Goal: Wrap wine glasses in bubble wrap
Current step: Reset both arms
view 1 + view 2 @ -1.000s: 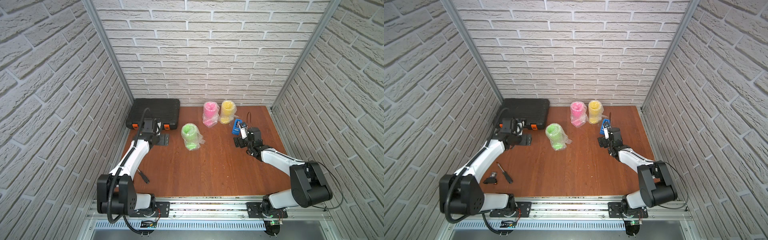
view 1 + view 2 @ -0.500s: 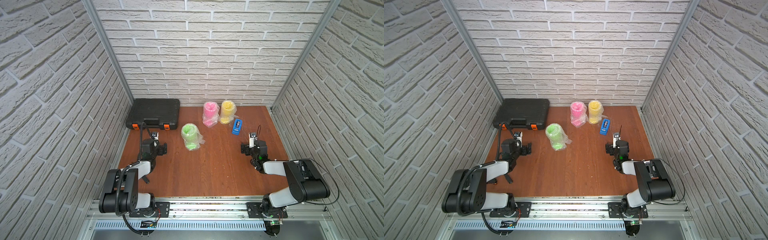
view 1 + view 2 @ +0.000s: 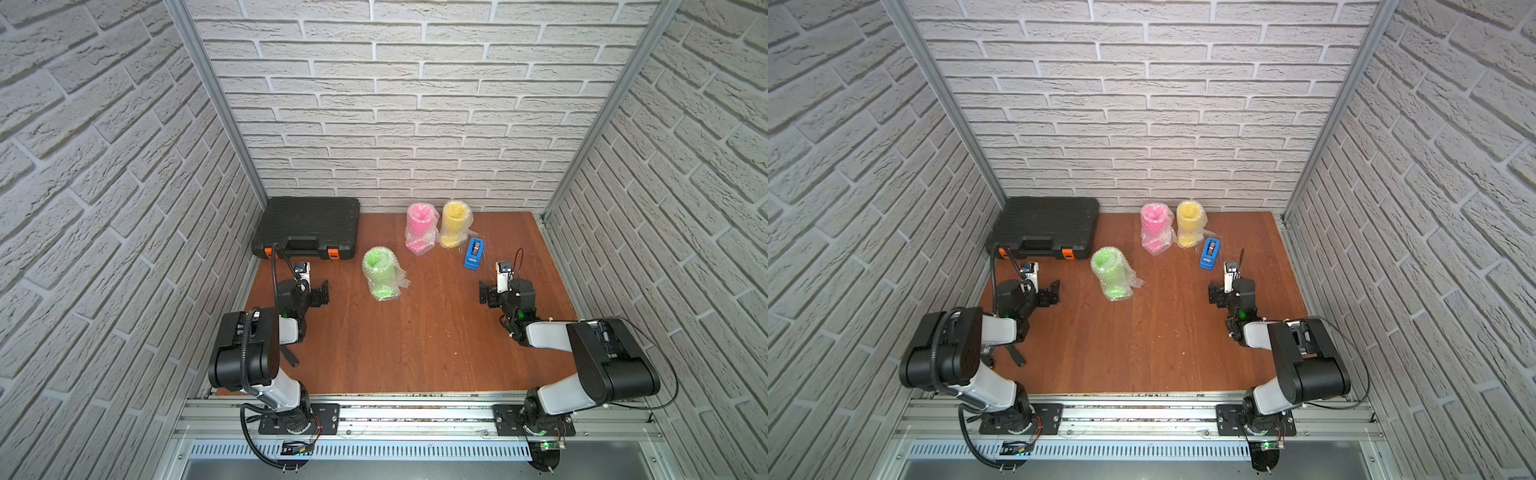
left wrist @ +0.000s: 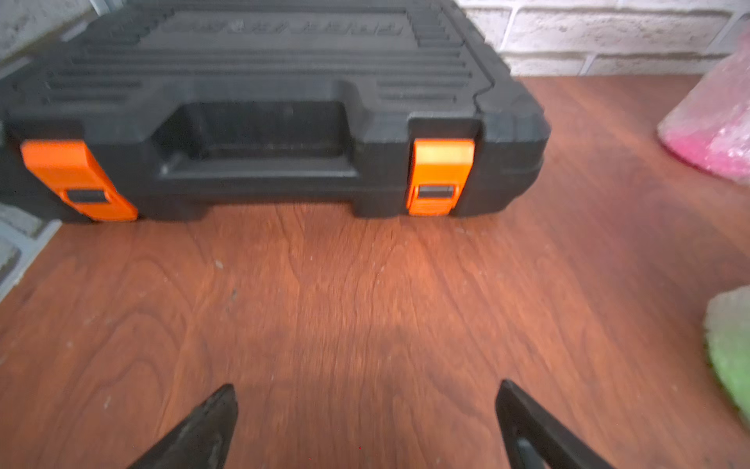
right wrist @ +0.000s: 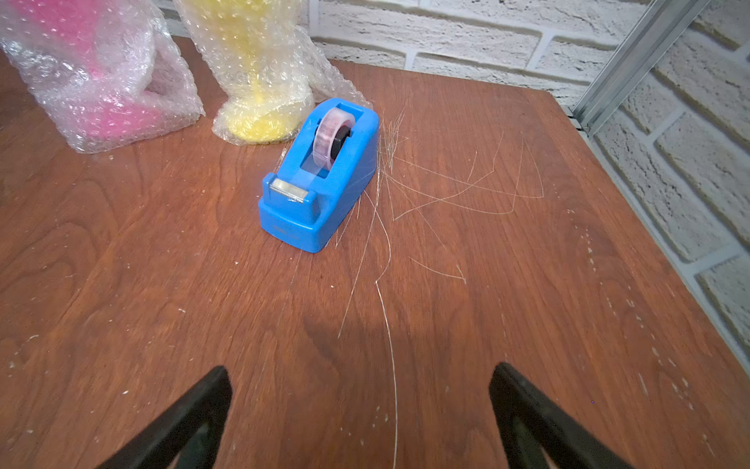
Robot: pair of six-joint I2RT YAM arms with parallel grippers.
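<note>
Right wrist view looks over the right gripper (image 5: pixel 359 375), whose jaws stand wide apart with only bare wood between them. Straight ahead of it sits the blue tape dispenser (image 5: pixel 320 174). Just beyond that the yellow goblet (image 5: pixel 251 122) stands upright, and a flap of its bubble wrap (image 5: pixel 324 73) lies just beside the dispenser's far end. The pink goblet (image 5: pixel 105 117), wrapped too, stands beside the yellow one, farther toward the robot's left. In both top views these two stand side by side close to the back wall (image 3: pixel 415 145), well apart from either gripper. The green goblet (image 3: pixel 380 274), also sheathed in wrap with a loose flap at its foot, stands alone nearer the middle of the table (image 3: pixel 415 345). It is off to the right of the left gripper (image 3: pixel 318 295), near it but not touching. That gripper is spread wide as well and holds nothing. In the left wrist view it faces the black tool case (image 4: pixel 276 101), closed with two orange latches, which fills the back left corner. A blurred green edge and part of the pink goblet show at the side of that view. The table's middle and front lie bare between the arms, while the right gripper has the table's right edge and the side wall (image 5: pixel 690 142) close by.
</note>
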